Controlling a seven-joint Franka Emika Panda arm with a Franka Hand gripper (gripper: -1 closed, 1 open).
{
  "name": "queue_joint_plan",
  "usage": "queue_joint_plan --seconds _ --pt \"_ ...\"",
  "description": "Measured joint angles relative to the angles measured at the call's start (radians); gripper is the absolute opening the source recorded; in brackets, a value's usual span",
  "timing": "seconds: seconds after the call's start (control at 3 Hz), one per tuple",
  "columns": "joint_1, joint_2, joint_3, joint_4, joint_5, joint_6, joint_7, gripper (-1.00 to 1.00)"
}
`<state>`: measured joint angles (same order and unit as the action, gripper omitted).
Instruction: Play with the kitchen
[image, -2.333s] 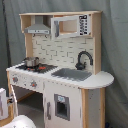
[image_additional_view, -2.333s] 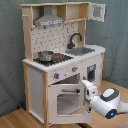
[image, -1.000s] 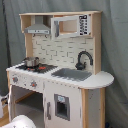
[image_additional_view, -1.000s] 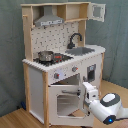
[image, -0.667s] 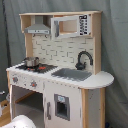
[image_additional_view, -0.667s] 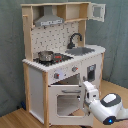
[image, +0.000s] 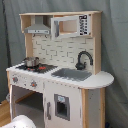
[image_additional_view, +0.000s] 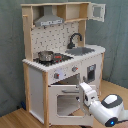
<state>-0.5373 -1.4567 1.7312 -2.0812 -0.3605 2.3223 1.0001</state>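
Nearest in the second exterior view: the arm (image_additional_view: 107, 107), white w/ a dark band and a blue light, low at the second exterior view's right. Its gripper (image_additional_view: 84, 90) reaches up-left to the top edge of the oven door (image_additional_view: 66, 100); can't tell whether the fingers are wide, narrow or holding the door. The door looks tilted out from the front, its window showing the pale grey inside.

The kitchen (image_additional_view: 35, 85) stands on a wood floor (image_additional_view: 15, 119), in front of a grey curtain (image_additional_view: 10, 45).

On the counter: knobs (image_additional_view: 74, 69) along the front, a small metal pot (image_additional_view: 46, 55) on the stove, then the grey sink (image_additional_view: 82, 51) w/ the black faucet (image_additional_view: 75, 39) behind it. Above, the grey hood (image_additional_view: 50, 21).

In the first exterior view only a white rounded bit of the arm (image: 22, 121) shows at the bottom edge; pot (image: 31, 62) at the first exterior view's left, sink (image: 71, 74) and faucet (image: 83, 59) toward its right, a microwave (image: 70, 26) up top.
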Motion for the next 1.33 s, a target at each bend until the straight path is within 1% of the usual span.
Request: queue_joint_plan --seconds 0.33,0.67,1.33 --pt "-0.008 0.0 -0.019 0.035 0.005 0.0 -0.11 1.0" --pt "-0.015 0.001 -0.053 0.068 0.005 0.0 -0.232 1.0" --pt "-0.017 0.012 -0.13 0.094 0.012 0.0 -0.448 1.0"
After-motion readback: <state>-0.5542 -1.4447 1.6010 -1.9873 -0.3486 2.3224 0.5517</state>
